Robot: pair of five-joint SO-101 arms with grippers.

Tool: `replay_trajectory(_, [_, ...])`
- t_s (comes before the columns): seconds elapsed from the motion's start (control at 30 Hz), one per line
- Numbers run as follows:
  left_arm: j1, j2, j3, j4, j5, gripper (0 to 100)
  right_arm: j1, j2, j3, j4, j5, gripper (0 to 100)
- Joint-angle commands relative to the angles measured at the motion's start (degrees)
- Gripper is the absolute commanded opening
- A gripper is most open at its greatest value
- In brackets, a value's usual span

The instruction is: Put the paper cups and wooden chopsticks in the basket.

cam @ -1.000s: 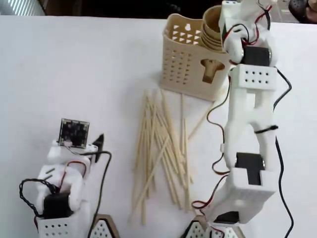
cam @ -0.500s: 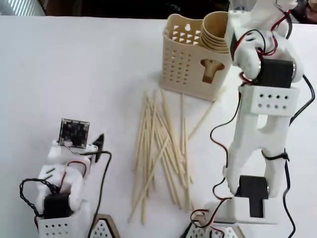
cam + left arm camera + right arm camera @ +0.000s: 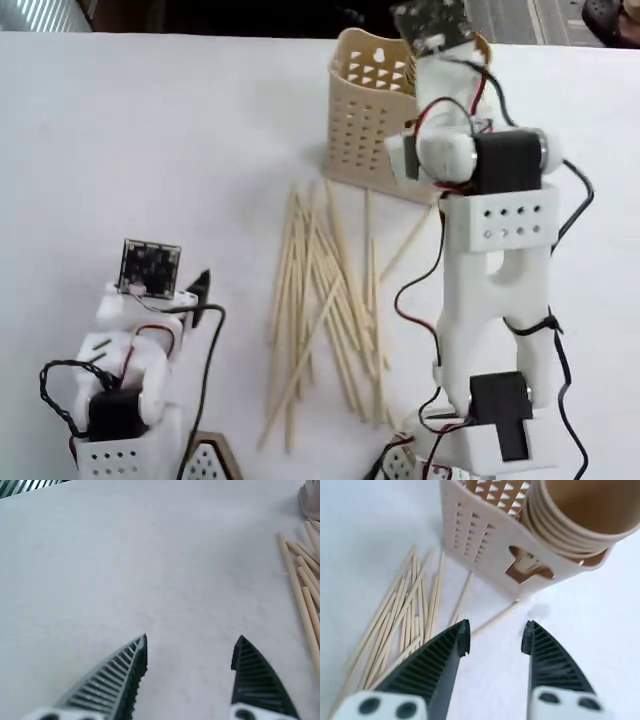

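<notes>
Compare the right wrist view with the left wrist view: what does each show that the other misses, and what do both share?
Right wrist view, not the left: the basket with stacked paper cups inside, and the right gripper, open. Left wrist view, not the right: the left gripper, open, above a bare stretch of table; a pale corner at its edge could be the basket. Both: loose chopsticks lying on the white table.

Paper cups point(image 3: 570, 510) stacked inside upright beige basket point(image 3: 360, 130) w/ holes; wooden chopsticks point(image 3: 322, 305) loose pile just beside
</notes>
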Motion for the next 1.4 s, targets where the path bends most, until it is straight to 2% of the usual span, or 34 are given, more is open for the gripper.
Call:
replay_trajectory(0.0, [-0.84,-0.75,-0.18,0.18,0.44,27,-2.42,-3.74,9.76,0.22,0.62,18.2])
replay_trajectory(0.1, [-0.84,-0.75,-0.18,0.18,0.44,27,-4.7,-3.47,19.08,-2.33,0.62,18.2])
replay_trajectory(0.3, [-0.84,-0.75,-0.18,0.18,0.44,27,-4.97,1.71,37.54,-19.65,0.18,18.3])
replay_trajectory(0.4, [-0.84,-0.75,-0.18,0.18,0.44,27,-5.23,6.37,40.97,-24.92,0.0,18.3])
replay_trajectory(0.57, [-0.84,-0.75,-0.18,0.18,0.44,27,-6.2,13.05,39.82,-26.77,-4.48,18.3])
replay_trajectory(0.77, [-0.84,-0.75,-0.18,0.18,0.44,27,-9.71,18.33,39.38,-28.44,-5.19,18.2])
replay_trajectory(1.0, [-0.84,-0.75,-0.18,0.18,0.44,27,-6.46,22.02,39.3,-29.67,-5.19,18.1])
replay_trajectory(1.17, [-0.84,-0.75,-0.18,0.18,0.44,27,-7.25,22.55,39.65,-29.58,-5.19,17.6])
replay_trajectory(1.37, [-0.84,-0.75,-0.18,0.18,0.44,27,-9.71,22.55,41.49,-29.67,-5.19,1.9])
